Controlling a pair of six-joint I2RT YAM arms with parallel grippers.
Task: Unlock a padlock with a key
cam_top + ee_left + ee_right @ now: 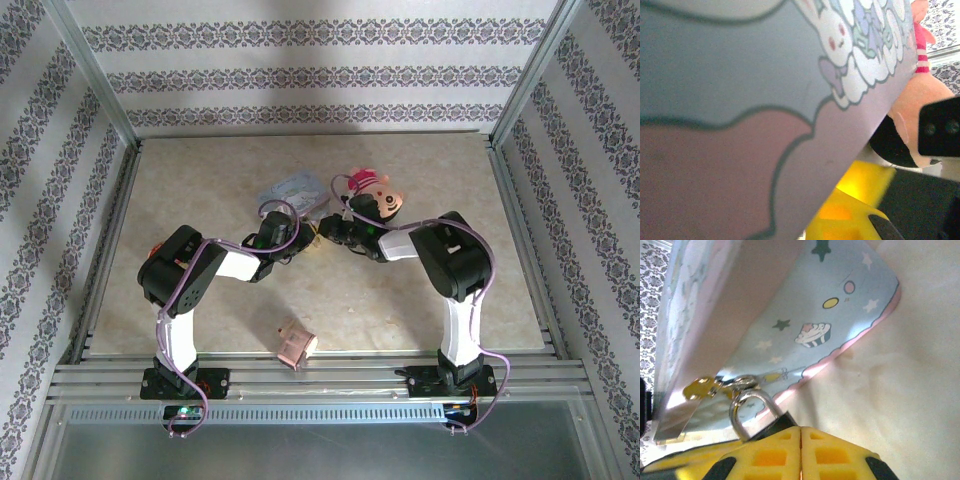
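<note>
- Plainly, little of the task was done: the brass key [700, 388] lay loose on its ring [743, 382], beyond the tips of the right fingers [785, 445] and off to their left. It rested against the pale-blue tin [830, 300], not in any keyhole.
- The right fingers were drawn together, with only a thin seam between them. The dark body of the padlock [781, 421] sat right at their tips, and we judged it pinched there.
- The silvery shackle [735, 415] looked seated in the body as far as we could see, so we took the padlock as not yet opened.
- What remained, in our judgement: taking up the key, finding the keyhole, turning, and freeing the shackle.
- The padlock's long axis ran roughly in line with the right fingers, leaning a little to their left. The shackle pointed away from the fingertips toward the tin, with the ring touching its top.
- The keyhole end faced back into the fingers and was hidden from us.
- Of the left fingers [840, 215] we saw a blurred yellow pad just beside the tin's wall. We could not tell how far apart they stood or whether they held anything.
- The table [900, 390] lay bare to the right of the right fingers.
</note>
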